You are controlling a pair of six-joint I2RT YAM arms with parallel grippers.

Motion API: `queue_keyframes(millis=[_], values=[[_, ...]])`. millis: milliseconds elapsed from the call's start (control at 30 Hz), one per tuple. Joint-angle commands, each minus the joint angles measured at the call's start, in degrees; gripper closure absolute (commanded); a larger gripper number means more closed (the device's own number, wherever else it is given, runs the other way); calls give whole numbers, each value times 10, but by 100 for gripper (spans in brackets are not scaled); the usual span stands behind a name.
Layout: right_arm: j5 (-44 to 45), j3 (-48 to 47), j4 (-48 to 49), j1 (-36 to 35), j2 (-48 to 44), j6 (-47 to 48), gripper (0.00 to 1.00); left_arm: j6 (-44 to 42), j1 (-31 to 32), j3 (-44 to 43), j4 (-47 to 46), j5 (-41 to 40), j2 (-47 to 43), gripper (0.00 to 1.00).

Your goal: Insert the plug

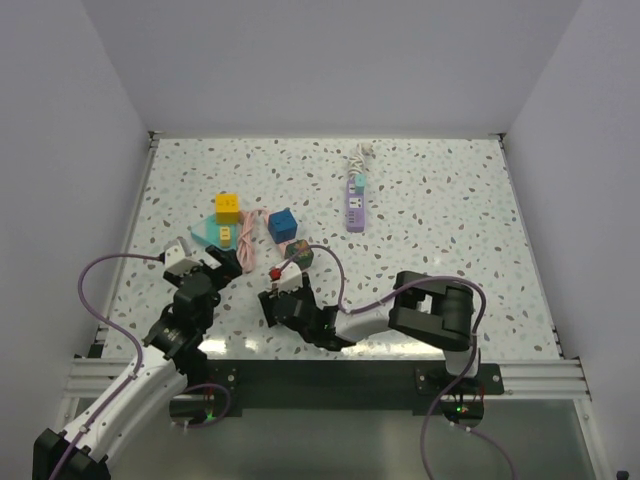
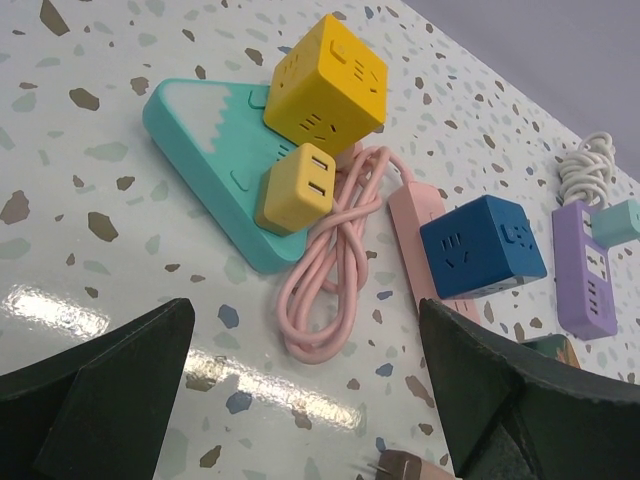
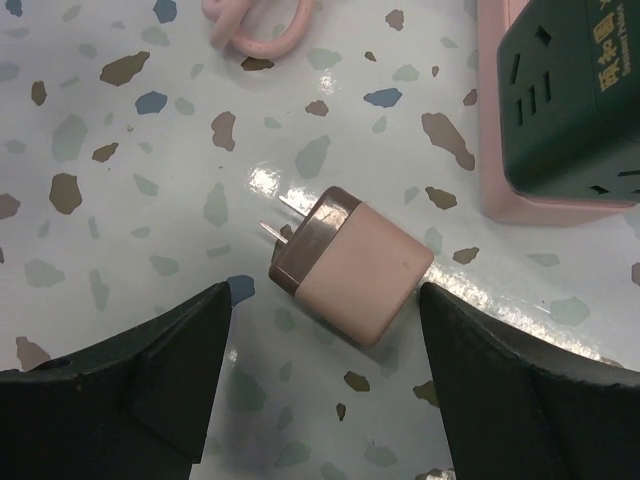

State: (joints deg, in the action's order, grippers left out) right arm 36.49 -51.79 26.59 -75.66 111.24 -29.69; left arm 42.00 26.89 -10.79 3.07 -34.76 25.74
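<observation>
A pink plug (image 3: 350, 262) with a brown face and two prongs lies on its side on the table, prongs pointing up-left. It sits between the open fingers of my right gripper (image 3: 322, 296), which do not touch it. It is hidden by my right gripper in the top view and shows at the bottom edge of the left wrist view (image 2: 415, 467). A dark green socket cube (image 3: 570, 100) sits on a pink power strip (image 2: 412, 240) just beyond it. My left gripper (image 2: 305, 310) is open and empty, above the table near a coiled pink cable (image 2: 330, 270).
A teal triangular strip (image 2: 200, 150) carries a yellow cube (image 2: 325, 75) and a small yellow adapter (image 2: 295, 188). A blue cube (image 2: 482, 245) sits on the pink strip. A purple power strip (image 1: 355, 205) with a white cable lies farther back. White walls enclose the table.
</observation>
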Motion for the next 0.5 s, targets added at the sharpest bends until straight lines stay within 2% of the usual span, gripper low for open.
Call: queue_keyframes(millis=[0, 133, 167, 233, 267, 333, 400, 467], values=[[-14, -13, 18, 7, 19, -19, 21, 2, -1, -3, -16, 0, -5, 0], [-17, -15, 19, 17, 30, -21, 31, 2, -1, -2, -16, 2, -4, 0], [-17, -15, 17, 17, 31, -21, 38, 2, -1, -2, -17, 5, -4, 0], [-17, -11, 14, 20, 29, -19, 48, 0, -1, -1, -18, 9, -4, 0], [-15, -9, 15, 20, 26, -18, 59, -2, -1, -1, -22, 14, -3, 0], [-11, 3, 17, 21, 17, -12, 72, -8, -1, 1, -45, 26, -1, 0], [-12, 28, 31, 21, -9, 7, 88, -26, -1, 2, -67, 67, 8, 0], [-11, 50, 50, 21, -34, 21, 97, -42, -1, 2, -103, 125, 27, 0]])
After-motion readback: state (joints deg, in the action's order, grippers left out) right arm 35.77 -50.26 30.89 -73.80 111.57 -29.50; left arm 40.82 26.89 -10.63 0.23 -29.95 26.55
